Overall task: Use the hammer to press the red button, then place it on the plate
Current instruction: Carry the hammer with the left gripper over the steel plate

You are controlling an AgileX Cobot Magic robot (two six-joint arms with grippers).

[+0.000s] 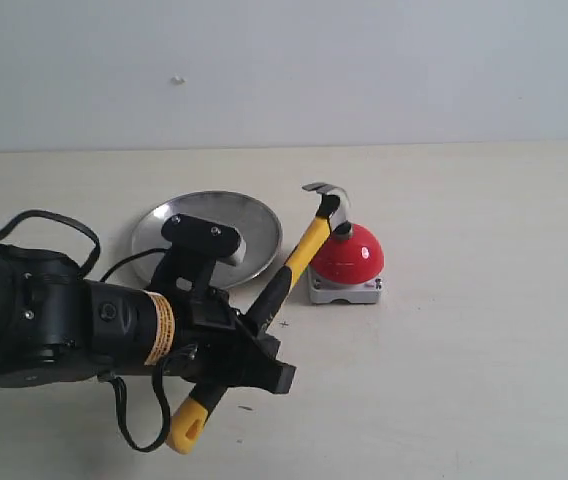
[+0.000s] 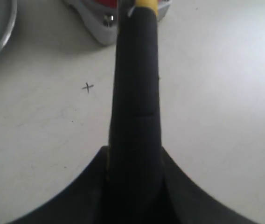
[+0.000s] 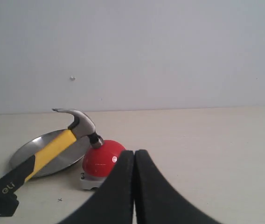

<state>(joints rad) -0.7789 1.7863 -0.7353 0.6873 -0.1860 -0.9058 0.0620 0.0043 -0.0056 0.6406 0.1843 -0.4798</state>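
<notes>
**Hammer head set on the button, plate behind**

The hammer (image 1: 300, 257) is held by the left gripper (image 1: 251, 352), whose jaws are pinched on the black lower part of the handle; the yellow end sticks out below the grip. The handle is slanted up and to the right, and the grey head is seen touching the top of the red button (image 1: 352, 257).

The button is stood on the pale table (image 1: 484, 350), just beside the right edge of the plate (image 1: 254, 222). In the exterior view, the plate's near rim is partly covered by the left arm's camera mount (image 1: 202, 236), and its right edge is just cleared by the handle. A black cable (image 1: 56, 222) is looped behind the arm. A small pencilled cross (image 2: 87, 87) is marked on the table near the button's base.

The right gripper (image 3: 134, 156) is pressed together on nothing, and part of the button is hidden by it in the right wrist view.
</notes>
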